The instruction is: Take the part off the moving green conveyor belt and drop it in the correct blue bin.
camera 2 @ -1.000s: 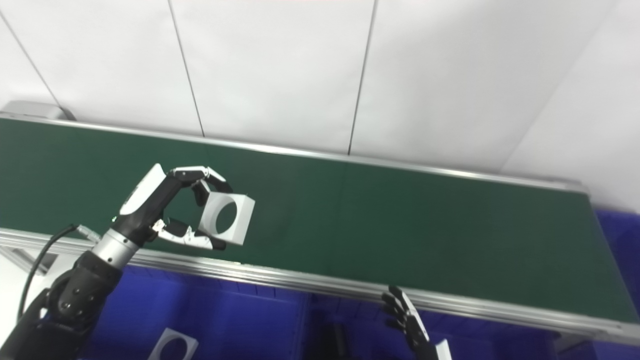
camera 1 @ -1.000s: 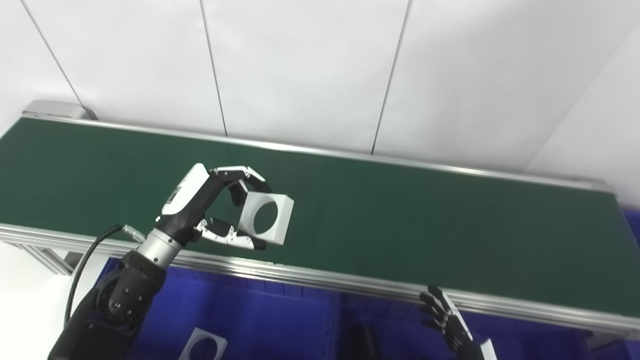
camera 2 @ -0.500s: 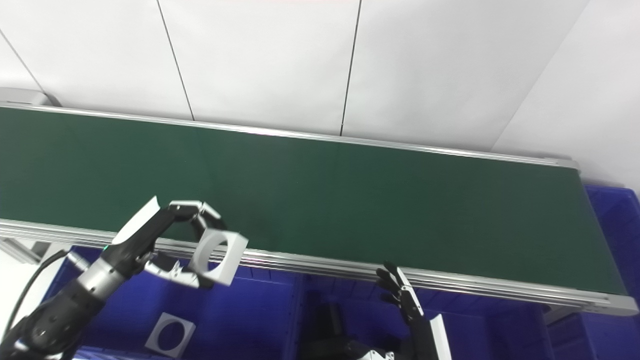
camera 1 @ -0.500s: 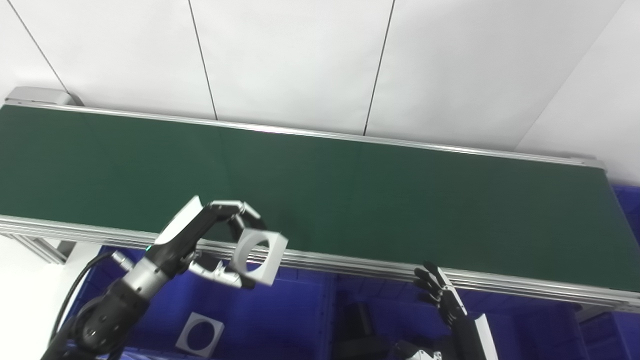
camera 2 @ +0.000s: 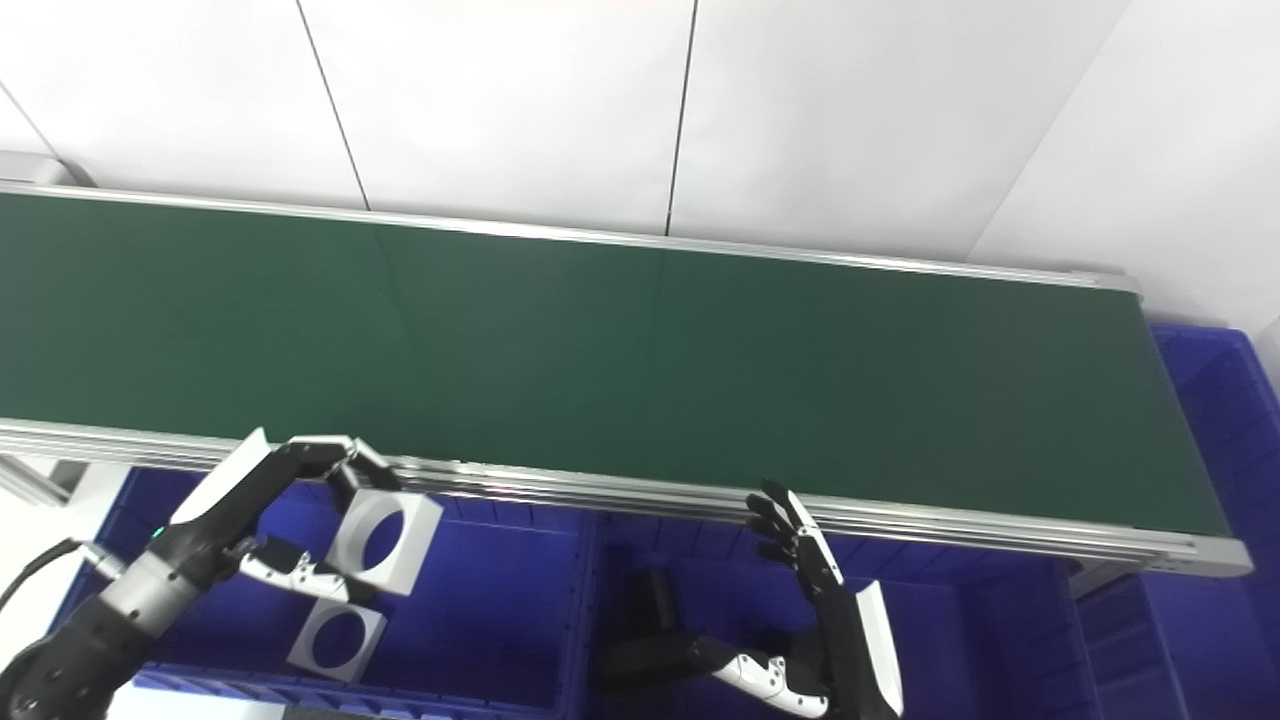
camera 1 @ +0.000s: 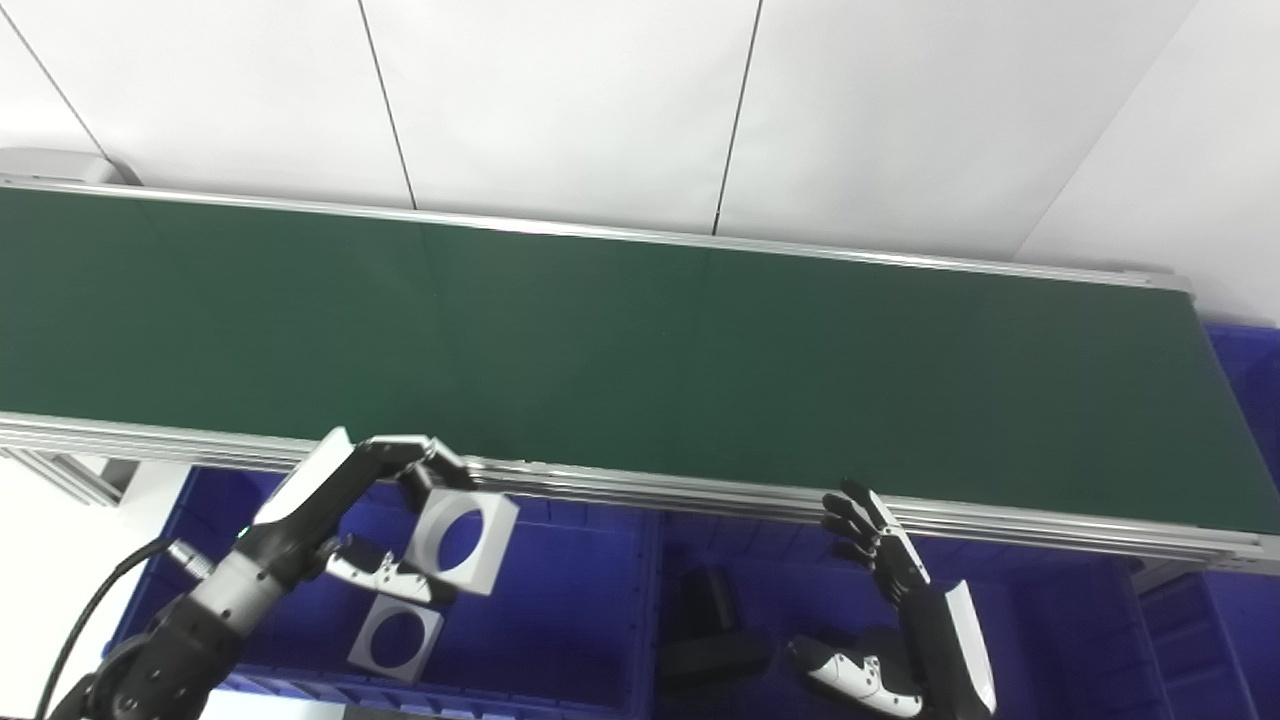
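Left hand (camera 1: 345,520) pinching a white square plastic part with a round central hole (camera 1: 460,530), held above the left blue plastic bin (camera 1: 580,610), clear of the green conveyor belt (camera 1: 640,360). A matching white holed square (camera 1: 397,637) already lies in this bin. Right hand (camera 1: 890,610), fingers spread, holds nothing. Step in hand: delivery. The next move likely calls for releasing the pinch over the bin.

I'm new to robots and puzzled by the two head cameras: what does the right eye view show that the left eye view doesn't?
Only the right eye view shows the conveyor's near right end corner and more of the far-right blue bin. Only the left eye view shows more grey frame under the belt's left end. Both share the left hand holding a white square part with a round hole over the left blue bin, and the open right hand.
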Available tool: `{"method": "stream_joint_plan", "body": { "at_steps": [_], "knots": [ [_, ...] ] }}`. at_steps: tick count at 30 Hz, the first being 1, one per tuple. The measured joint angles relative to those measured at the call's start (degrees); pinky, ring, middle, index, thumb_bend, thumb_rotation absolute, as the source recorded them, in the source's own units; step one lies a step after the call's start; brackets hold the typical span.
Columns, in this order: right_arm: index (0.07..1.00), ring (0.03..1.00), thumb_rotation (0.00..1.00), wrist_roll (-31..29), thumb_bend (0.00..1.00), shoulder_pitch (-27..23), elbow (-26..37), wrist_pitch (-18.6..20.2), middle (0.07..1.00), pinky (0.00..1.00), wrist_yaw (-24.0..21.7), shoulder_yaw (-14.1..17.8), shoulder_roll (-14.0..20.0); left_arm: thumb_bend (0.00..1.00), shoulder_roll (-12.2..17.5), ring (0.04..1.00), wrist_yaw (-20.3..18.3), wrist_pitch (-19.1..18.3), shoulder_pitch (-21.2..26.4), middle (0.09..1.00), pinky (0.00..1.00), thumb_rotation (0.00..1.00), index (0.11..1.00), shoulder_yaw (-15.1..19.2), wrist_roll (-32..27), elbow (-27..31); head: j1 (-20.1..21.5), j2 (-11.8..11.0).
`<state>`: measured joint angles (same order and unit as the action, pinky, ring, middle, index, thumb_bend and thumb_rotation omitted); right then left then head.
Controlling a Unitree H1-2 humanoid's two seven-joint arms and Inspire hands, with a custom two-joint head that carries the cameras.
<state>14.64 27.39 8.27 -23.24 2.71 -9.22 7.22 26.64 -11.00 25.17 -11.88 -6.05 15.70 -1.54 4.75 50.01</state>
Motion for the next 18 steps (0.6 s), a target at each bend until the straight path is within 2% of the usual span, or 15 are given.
{"method": "stream_joint_plan", "body": {
  "at_steps": [5, 13, 16, 18],
  "knots": [
    [0.913, 0.82, 0.58, -0.1, 0.87, -0.1, 0.0, 0.0, 0.851, 0.75, 0.0, 0.0, 0.0, 0.5, 0.5, 0.39, 3.2, 0.2, -0.1, 0.498, 0.39, 0.0, 0.535, 1.0, 4.7, -3.8, 0.0, -0.1],
    [0.913, 0.815, 0.58, 0.0, 0.87, 0.0, 0.0, 0.0, 0.852, 0.74, -0.1, 0.0, -0.1, 0.49, 0.6, 0.371, 5.6, 0.3, 0.6, 0.485, 0.38, 0.0, 0.55, 1.3, 9.1, -9.4, 0.0, -0.4],
    [0.913, 0.821, 0.59, 0.0, 0.87, 0.0, 0.0, 0.0, 0.853, 0.75, -0.1, 0.1, -0.1, 0.5, 0.6, 0.413, 6.2, 0.0, 0.7, 0.516, 0.45, 0.0, 0.522, 1.4, 10.1, -10.5, -0.2, -0.4],
    [0.912, 0.822, 0.59, 0.2, 0.87, 0.0, 0.0, 0.1, 0.853, 0.75, -0.1, 0.1, -0.1, 0.5, 0.6, 0.415, 6.1, -1.3, 0.6, 0.52, 0.45, 0.0, 0.523, 1.5, 10.2, -10.6, -0.2, -0.5]
  ]
}}
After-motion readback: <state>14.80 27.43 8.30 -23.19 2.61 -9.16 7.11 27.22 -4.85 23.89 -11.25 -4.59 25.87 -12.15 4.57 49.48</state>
